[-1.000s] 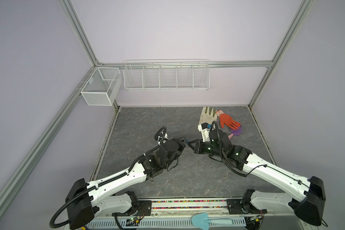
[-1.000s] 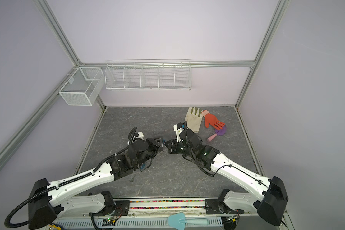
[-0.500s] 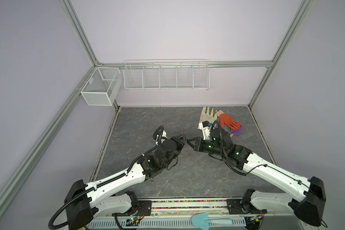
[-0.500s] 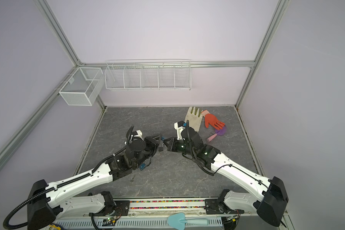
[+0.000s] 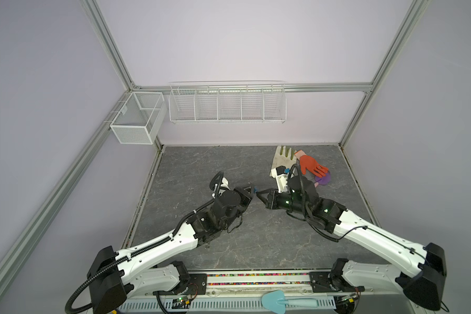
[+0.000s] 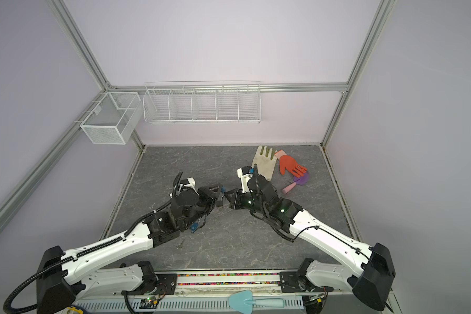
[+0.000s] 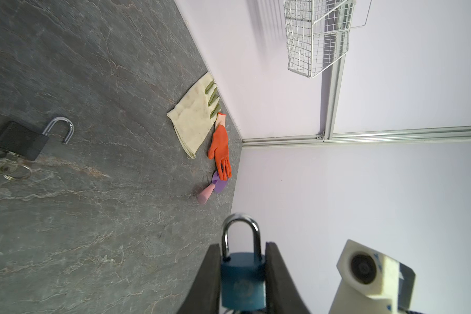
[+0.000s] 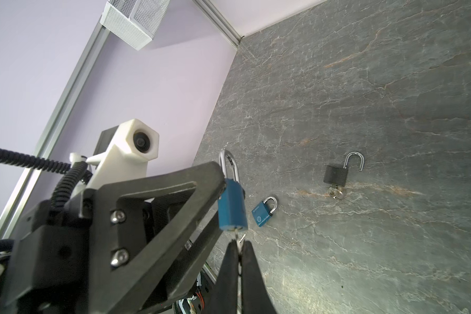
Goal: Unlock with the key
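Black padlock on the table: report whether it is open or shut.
The black padlock is open: one shackle end hangs clear of the body, key in its base.

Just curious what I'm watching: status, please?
Left gripper clamps blue padlock, shackle closed. Right gripper pinches key, tip at padlock's bottom. Nothing blocking.

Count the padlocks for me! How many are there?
3. The first blue padlock is gripped in the left tool, with the right tool's key at its bottom. The second blue padlock lies on the table, the open black padlock near it. The arms may hide more.
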